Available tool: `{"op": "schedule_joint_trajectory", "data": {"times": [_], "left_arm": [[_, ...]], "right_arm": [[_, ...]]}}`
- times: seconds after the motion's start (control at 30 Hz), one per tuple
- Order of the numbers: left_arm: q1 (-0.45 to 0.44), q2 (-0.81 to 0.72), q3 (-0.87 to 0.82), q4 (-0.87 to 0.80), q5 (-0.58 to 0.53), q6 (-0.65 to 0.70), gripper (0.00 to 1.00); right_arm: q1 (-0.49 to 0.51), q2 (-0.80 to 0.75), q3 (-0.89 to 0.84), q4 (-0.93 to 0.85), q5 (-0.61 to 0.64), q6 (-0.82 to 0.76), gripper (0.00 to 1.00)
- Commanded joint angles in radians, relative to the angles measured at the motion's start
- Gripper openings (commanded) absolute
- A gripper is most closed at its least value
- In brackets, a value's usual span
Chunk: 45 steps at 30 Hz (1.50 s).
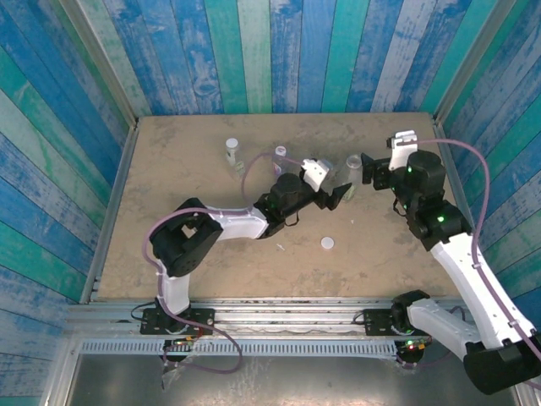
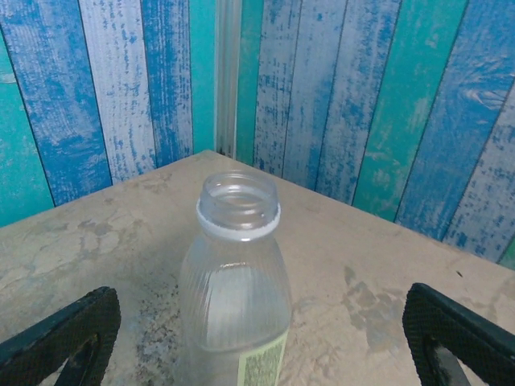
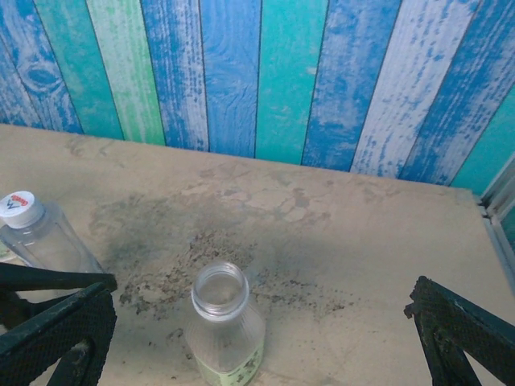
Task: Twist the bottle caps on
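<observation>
Your table (image 1: 207, 277) carries three upright bottles. Your left gripper (image 1: 341, 195), near the centre, has its fingers (image 2: 60, 338) spread wide. The open bottle (image 1: 353, 166) stands at its 1 o'clock, ungripped. Your right gripper (image 1: 369, 171), also spread, sits just at that bottle's 3 o'clock. The middle bottle (image 1: 281, 157) and far-left bottle (image 1: 232, 150) stand toward the left gripper's 10 o'clock. One loose cap (image 1: 327, 244) lies at its 6 o'clock.

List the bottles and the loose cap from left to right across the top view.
left bottle → middle bottle → loose cap → open bottle
</observation>
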Motion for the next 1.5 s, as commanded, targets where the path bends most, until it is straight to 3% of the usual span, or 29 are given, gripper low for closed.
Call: {"op": "schedule_joint_trajectory", "data": {"times": [0.0,0.43,0.97,1.13,1.47], "left_arm": [[-0.025,0.102,0.064,0.042,-0.116,-0.038,0.94],[-0.082,0.339,0.267,-0.025,-0.252,-0.156,0.94],[-0.083,0.438,0.397,-0.118,-0.295,-0.092,0.94],[-0.079,0.454,0.401,-0.115,-0.288,-0.095,0.99],[-0.074,0.449,0.381,-0.097,-0.271,-0.095,0.79]], "right_arm": [[-0.007,-0.028,-0.010,-0.026,0.048,-0.032,0.97],[-0.009,-0.082,-0.037,-0.062,0.044,-0.041,0.97],[-0.009,-0.082,-0.052,-0.065,-0.005,-0.026,0.97],[-0.009,-0.079,-0.050,-0.071,-0.014,-0.029,0.97],[-0.008,-0.078,-0.060,-0.078,-0.038,-0.011,0.97]]}}
